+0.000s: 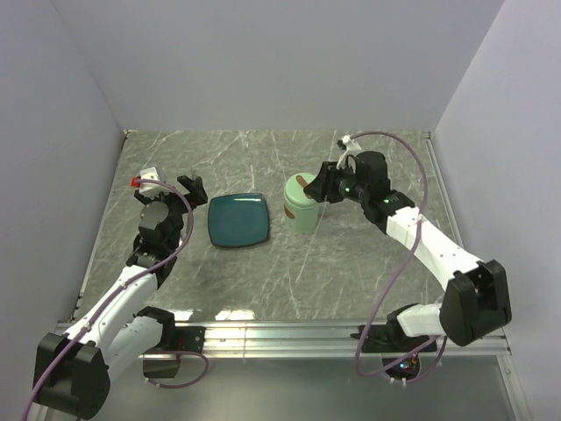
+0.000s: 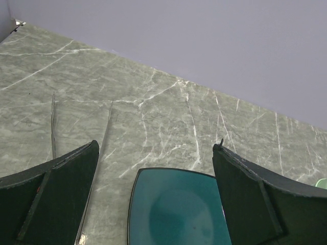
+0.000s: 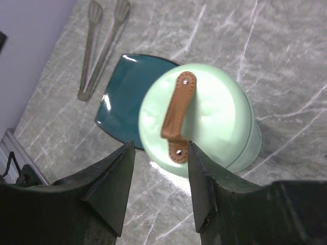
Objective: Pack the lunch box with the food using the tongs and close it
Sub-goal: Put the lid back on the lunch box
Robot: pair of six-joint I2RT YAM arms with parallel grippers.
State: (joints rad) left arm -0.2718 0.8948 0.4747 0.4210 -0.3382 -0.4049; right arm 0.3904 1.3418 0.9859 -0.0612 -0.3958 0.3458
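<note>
Lid (image 3: 214,109) on lunch box (image 3: 250,148), handle (image 3: 179,115) just ahead of right hand (image 3: 161,153), fingers (image 3: 110,189) apart, empty. Left hand (image 2: 156,148) wide open, plate (image 2: 173,209) ahead.

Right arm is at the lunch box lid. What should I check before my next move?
1. Lid seated: ok. The lid sits on the lunch box, no gap showing.
2. Right gripper free of the handle: ok. Jaws stand apart either side of its near end, not clamping.
3. Packing done: cannot tell. The lid hides the inside; the teal plate is bare.
4. Tongs put down: ok. They lie on the table beside the plate, in neither gripper.
5. Left gripper empty: ok. Open, nothing between its fingers.
</note>
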